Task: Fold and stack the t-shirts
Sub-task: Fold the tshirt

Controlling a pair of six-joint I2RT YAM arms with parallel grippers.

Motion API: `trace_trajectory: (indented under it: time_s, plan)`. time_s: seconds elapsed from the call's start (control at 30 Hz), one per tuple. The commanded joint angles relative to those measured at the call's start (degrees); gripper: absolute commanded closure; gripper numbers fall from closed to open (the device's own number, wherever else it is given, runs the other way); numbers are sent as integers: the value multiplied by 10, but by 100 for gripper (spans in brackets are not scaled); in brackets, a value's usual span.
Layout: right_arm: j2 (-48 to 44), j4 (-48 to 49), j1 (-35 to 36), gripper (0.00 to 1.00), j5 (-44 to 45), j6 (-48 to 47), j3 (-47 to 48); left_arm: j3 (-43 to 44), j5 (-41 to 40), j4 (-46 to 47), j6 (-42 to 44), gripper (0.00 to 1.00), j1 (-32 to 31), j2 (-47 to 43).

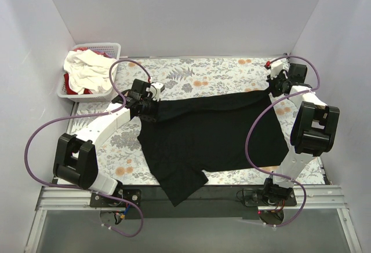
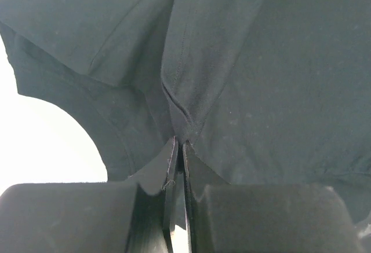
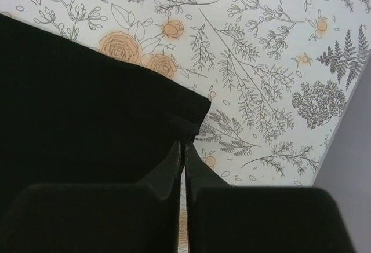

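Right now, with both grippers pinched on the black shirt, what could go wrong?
1. The right gripper pinches only the very corner of the black t-shirt; a pull could slip it free.
2. The left gripper is shut on a bunched crease beside a sleeve, so the fold may come out skewed.
3. Part of the shirt hangs over the near edge of the table and may drag or snag.
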Motion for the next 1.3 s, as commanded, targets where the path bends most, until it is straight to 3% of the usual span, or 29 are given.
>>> trace_trajectory:
  time_s: [0.0, 0.9, 0.93, 1.03, 1.1, 1.2, 1.27]
  plan:
    - [-20, -3, -7, 99, 6, -23, -1, -1, -11, -6, -4, 100, -2, -27]
    - [-12, -54, -15, 98, 16, -79, -6, 6, 92, -65, 85, 100, -7, -20]
    - [-12, -59, -16, 82, 16, -83, -8, 5, 98, -69, 92, 100, -7, -18]
    - [-22, -69, -23, 61, 15, -93, -14, 6, 140, -97, 131, 93, -7, -27]
    - [-24, -80, -26, 47, 16, -96, -6, 10, 173, -117, 172, 78, -7, -49]
    - [-25, -102, -35, 34, 13, -95, 22, 27, 193, -152, 205, 64, -6, -47]
    - [-26, -114, -37, 32, 11, -86, 35, 45, 192, -147, 203, 61, -3, -37]
